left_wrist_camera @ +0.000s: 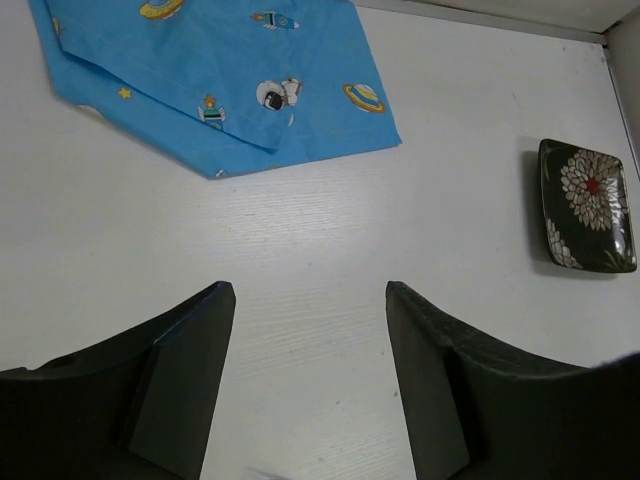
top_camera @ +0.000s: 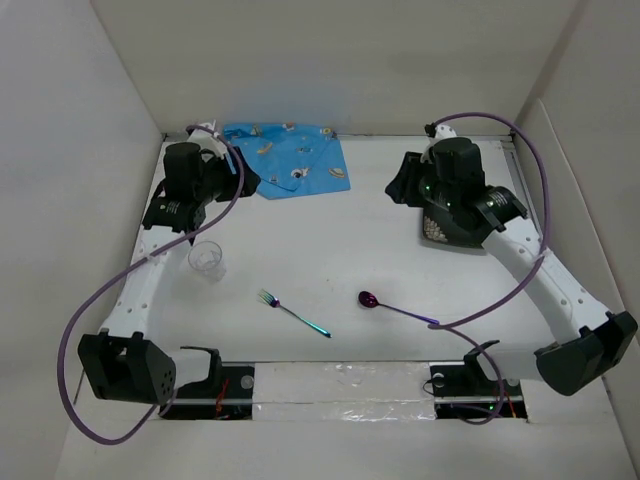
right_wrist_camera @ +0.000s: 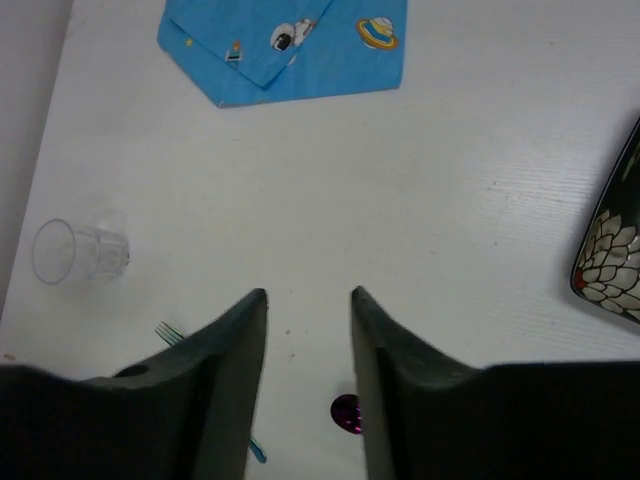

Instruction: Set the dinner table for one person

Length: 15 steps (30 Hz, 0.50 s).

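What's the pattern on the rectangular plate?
Dark plate with white flowers, one red-centred; clearest in the left wrist view.

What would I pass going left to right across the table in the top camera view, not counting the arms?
Clear glass → fork → spoon. The blue placemat and the dark plate overlap these sideways, so I leave them out.

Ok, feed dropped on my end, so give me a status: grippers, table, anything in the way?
Left gripper open, empty. Right gripper open, empty. Dinner table unset: placemat folded far left; glass, fork, spoon loose. Plate partly under right arm.
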Each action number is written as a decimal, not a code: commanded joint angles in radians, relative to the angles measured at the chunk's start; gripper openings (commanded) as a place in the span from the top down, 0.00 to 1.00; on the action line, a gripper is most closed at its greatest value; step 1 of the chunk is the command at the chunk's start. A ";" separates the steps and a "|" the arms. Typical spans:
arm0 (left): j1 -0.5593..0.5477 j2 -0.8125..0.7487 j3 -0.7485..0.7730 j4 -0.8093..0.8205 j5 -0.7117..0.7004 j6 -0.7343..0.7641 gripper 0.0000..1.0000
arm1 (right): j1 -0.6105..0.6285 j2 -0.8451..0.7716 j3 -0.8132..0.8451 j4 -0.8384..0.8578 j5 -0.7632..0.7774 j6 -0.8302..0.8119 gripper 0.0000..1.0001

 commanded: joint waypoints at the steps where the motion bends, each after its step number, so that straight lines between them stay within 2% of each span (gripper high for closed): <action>1: 0.004 0.023 0.058 0.069 0.019 0.006 0.41 | -0.018 -0.008 0.036 0.063 -0.012 -0.012 0.61; 2: 0.004 0.035 0.078 0.071 0.025 0.007 0.41 | -0.030 -0.005 0.033 0.063 -0.014 -0.011 0.81; 4: 0.004 0.093 0.093 0.079 0.073 0.021 0.57 | -0.043 0.002 0.022 0.072 -0.032 -0.009 0.98; 5: 0.004 0.115 0.116 0.079 0.075 0.021 0.66 | -0.052 0.008 0.019 0.075 -0.038 -0.009 1.00; 6: -0.007 0.162 0.135 0.069 0.072 0.026 0.83 | -0.052 0.020 0.017 0.076 -0.044 -0.009 1.00; 7: -0.007 0.187 0.150 0.063 0.059 0.036 0.95 | -0.052 0.028 0.005 0.093 -0.046 -0.008 1.00; 8: -0.016 0.208 0.187 0.050 0.053 0.042 1.00 | -0.052 0.035 -0.001 0.107 -0.044 0.000 1.00; 11: -0.093 0.277 0.260 0.013 -0.068 0.091 1.00 | -0.070 0.107 -0.004 0.148 -0.049 0.018 1.00; 12: -0.120 0.318 0.279 0.002 -0.149 0.104 1.00 | -0.070 0.173 0.011 0.149 -0.050 0.026 1.00; 13: -0.164 0.346 0.308 -0.010 -0.181 0.116 1.00 | -0.070 0.210 0.028 0.149 -0.052 0.027 1.00; 15: -0.176 0.432 0.385 -0.061 -0.220 0.119 0.97 | -0.070 0.282 0.083 0.152 -0.009 0.044 1.00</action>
